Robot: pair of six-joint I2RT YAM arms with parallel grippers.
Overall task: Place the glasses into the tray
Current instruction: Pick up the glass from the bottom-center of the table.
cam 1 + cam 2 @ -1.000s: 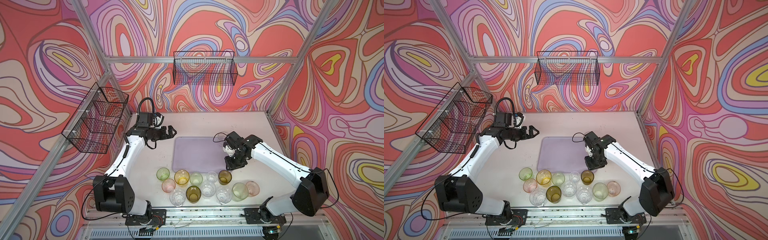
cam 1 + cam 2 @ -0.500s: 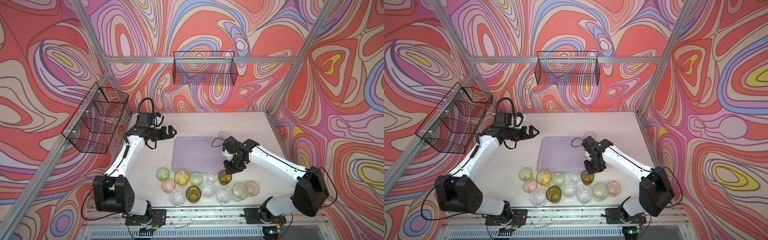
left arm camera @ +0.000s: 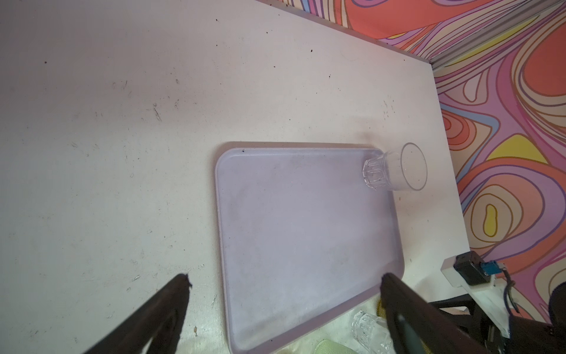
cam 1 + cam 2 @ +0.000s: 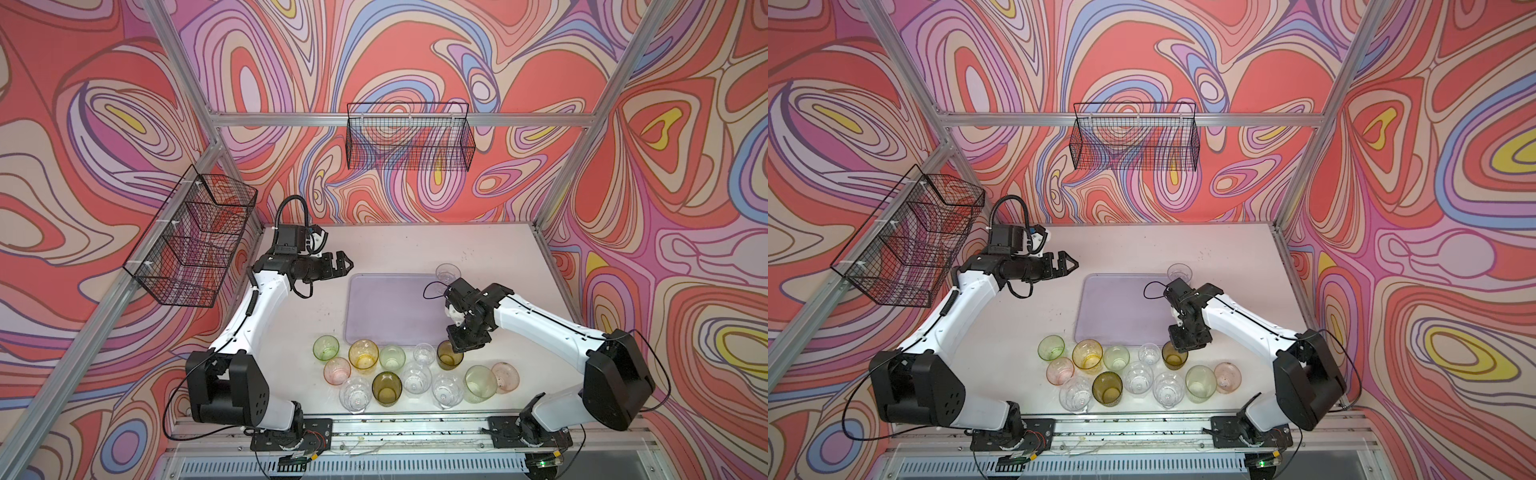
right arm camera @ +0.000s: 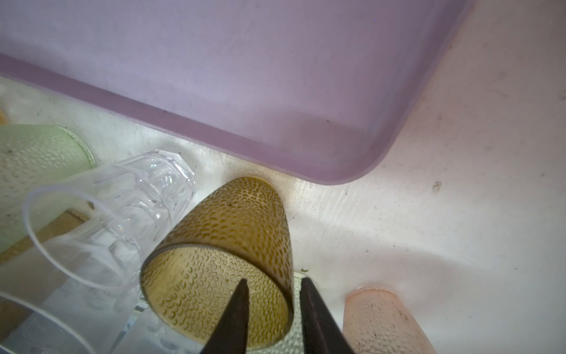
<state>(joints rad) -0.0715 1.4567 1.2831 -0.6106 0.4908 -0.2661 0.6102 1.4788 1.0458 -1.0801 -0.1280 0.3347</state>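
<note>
Right wrist view: right gripper [image 5: 274, 280] straddles the rim of the upright olive-brown glass [image 5: 239, 220], one finger inside, one outside, not pinched yet; glass sits just off the tray [image 5: 275, 92] corner. A second ago it hung over the tray edge, jaws wider; left gripper [image 4: 348, 266] hasn't budged, wide open.

White tabletop [image 4: 395, 249], scuffed and speckled, is carrying the lavender tray [image 4: 374, 307] at centre. Glasses [image 4: 386, 388] are standing upright, clustered along the front, just beside the tray's near edge.
</note>
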